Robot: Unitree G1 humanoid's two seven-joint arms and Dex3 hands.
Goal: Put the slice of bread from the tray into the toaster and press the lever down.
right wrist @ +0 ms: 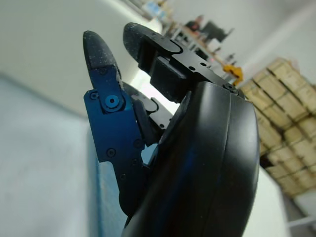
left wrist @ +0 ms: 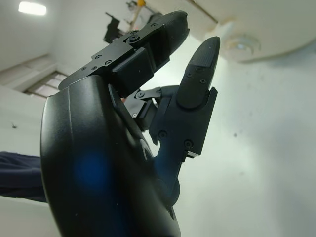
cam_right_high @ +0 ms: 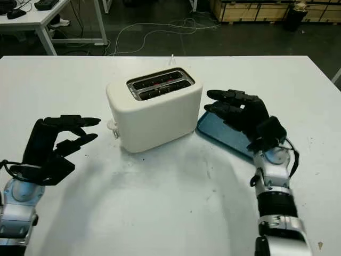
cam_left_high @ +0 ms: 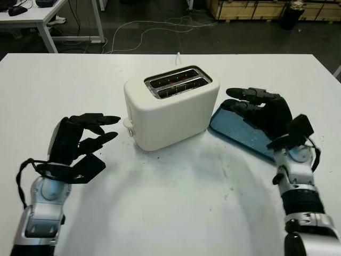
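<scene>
White table [cam_left_high: 176,213], toaster [cam_left_high: 170,109] centre, maybe warehouse bkgd

A dark floor [cam_left_high: 160,32] is seen beyond the far edge of the white desk [cam_left_high: 176,213]. White cables [cam_left_high: 154,26] are trailed across it in loose loops. A second white table [cam_left_high: 40,18] on metal legs is placed at the far left, with dark items on top. Wooden crates [cam_left_high: 261,8] are stacked along the far right, and a dark bin [cam_left_high: 293,16] is set beside them. A bright ceiling light [left wrist: 32,8] is visible overhead.
</scene>
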